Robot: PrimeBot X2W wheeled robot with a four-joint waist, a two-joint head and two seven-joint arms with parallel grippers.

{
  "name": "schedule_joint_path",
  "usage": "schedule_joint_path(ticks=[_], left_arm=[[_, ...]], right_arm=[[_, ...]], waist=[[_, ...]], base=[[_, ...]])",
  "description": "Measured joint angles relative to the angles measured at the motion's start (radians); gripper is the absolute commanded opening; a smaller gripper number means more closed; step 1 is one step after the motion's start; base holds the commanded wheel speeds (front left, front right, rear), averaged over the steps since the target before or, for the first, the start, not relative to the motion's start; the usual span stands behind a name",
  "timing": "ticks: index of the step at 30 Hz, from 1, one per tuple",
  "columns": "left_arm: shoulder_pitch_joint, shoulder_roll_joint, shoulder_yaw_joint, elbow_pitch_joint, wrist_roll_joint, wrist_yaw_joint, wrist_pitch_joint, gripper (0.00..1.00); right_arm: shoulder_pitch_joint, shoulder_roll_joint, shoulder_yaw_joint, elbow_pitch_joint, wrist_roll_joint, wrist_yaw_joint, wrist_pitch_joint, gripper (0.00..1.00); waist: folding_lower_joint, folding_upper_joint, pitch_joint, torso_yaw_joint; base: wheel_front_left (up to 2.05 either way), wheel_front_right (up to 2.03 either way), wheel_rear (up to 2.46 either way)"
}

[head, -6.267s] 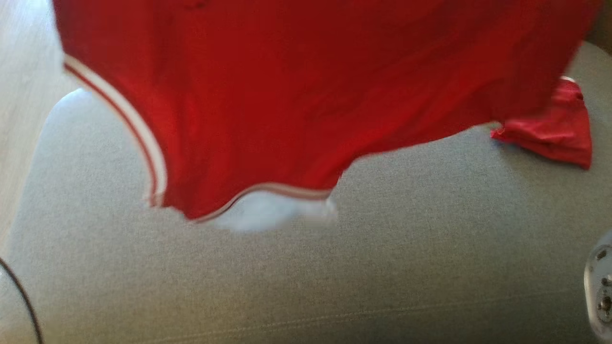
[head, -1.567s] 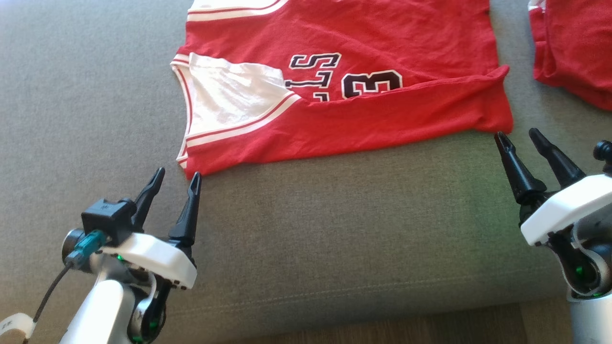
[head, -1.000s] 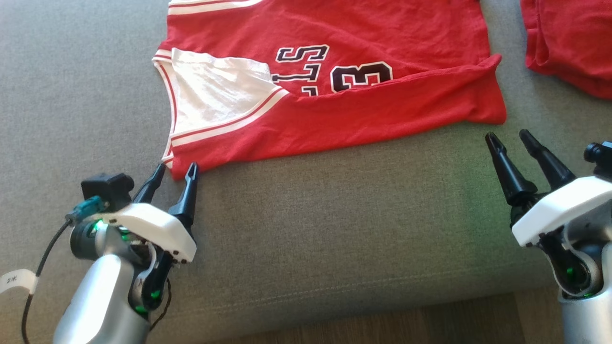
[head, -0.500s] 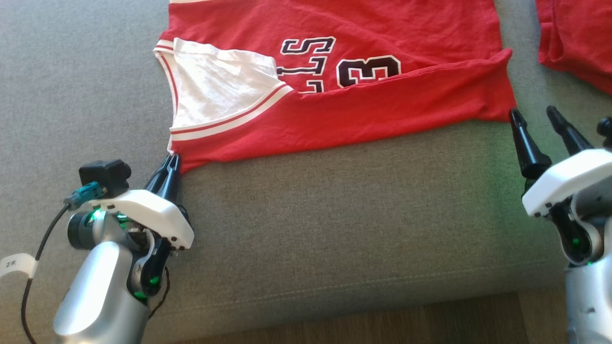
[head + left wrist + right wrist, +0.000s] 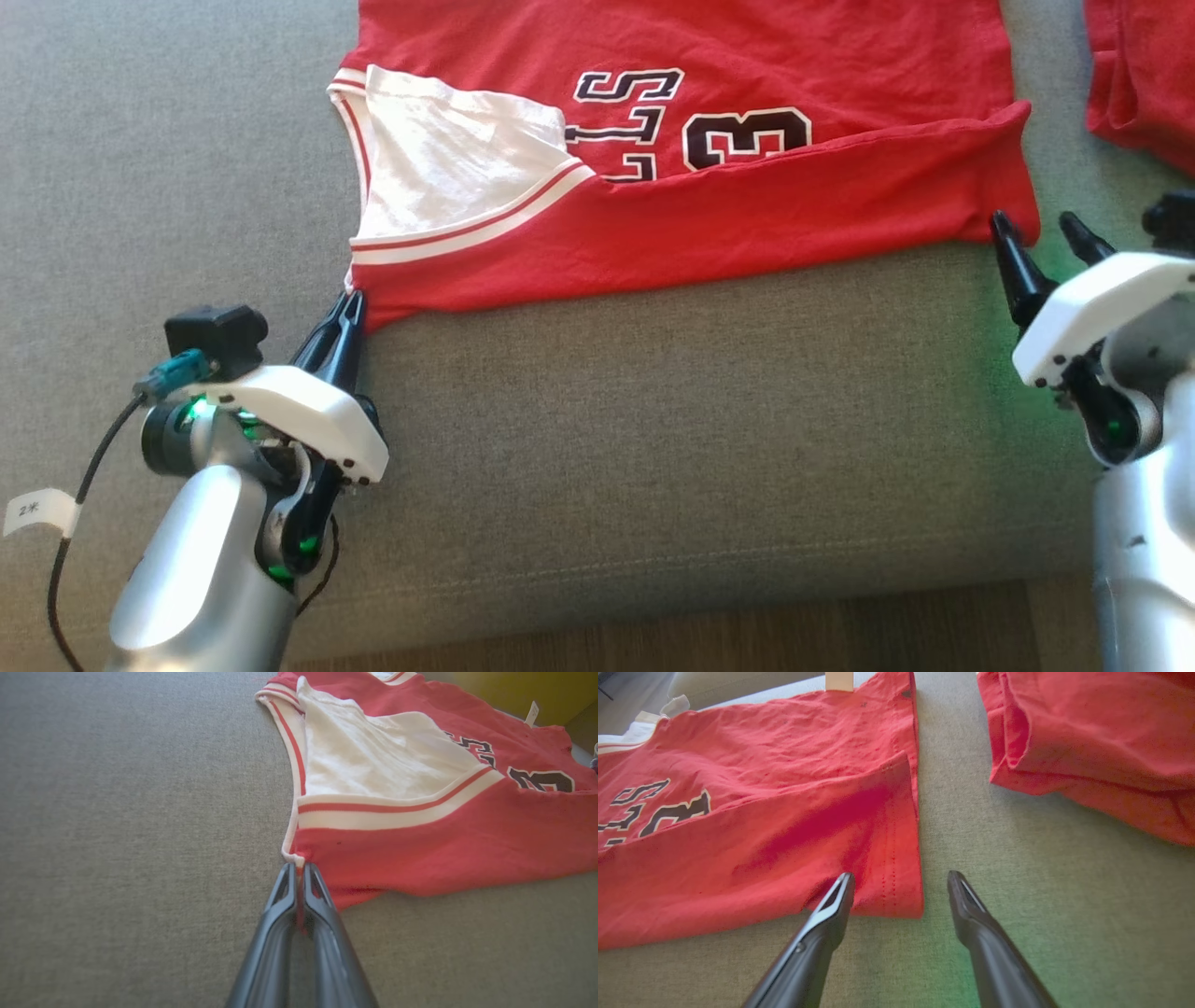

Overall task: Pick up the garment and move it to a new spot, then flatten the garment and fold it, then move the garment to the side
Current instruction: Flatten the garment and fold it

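Left gripper clamps garment corner, frame left | right gripper spread at hem | we should bite deep before lifting.

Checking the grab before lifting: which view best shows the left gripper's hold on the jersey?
Left wrist view: left gripper shut on the jersey corner, cloth between its fingers. Head view shows it smaller; right wrist view, the jersey's other corner.
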State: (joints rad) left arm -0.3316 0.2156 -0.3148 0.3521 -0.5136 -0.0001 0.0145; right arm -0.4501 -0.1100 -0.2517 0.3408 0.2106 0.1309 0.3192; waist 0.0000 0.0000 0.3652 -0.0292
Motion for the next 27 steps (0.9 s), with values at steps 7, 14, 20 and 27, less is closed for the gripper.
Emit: schedule_joint_path(ticks=[7,14,20,27], left_arm=[[-0.028,0.003,0.000,-0.010,0.000,0.002,-0.002,0.00],[-0.051,0.006,-0.002,-0.019,0.000,0.002,-0.002,0.00],[-0.047,0.017,-0.011,-0.031,0.000,0.000,-0.002,0.00],[0.079,0.050,-0.014,-0.169,-0.002,0.030,0.031,0.00]], right_arm=[[-0.077,-0.011,0.014,0.098,-0.008,0.000,0.060,0.78],[-0.108,-0.017,0.027,0.129,0.032,0.000,0.110,0.00],[-0.072,-0.062,0.040,0.109,0.091,0.000,0.132,0.00],[0.071,-0.122,0.060,0.016,0.196,0.000,0.185,0.00]], waist=[[0.0000,0.0000,0.017,0.009],[0.0000,0.0000,0.023,0.022],[0.0000,0.0000,0.001,0.035],[0.0000,0.0000,-0.046,0.037]], base=[[0.00,0.00,0.00],[0.00,0.00,0.00],[0.00,0.00,0.00],[0.00,0.00,0.00]])
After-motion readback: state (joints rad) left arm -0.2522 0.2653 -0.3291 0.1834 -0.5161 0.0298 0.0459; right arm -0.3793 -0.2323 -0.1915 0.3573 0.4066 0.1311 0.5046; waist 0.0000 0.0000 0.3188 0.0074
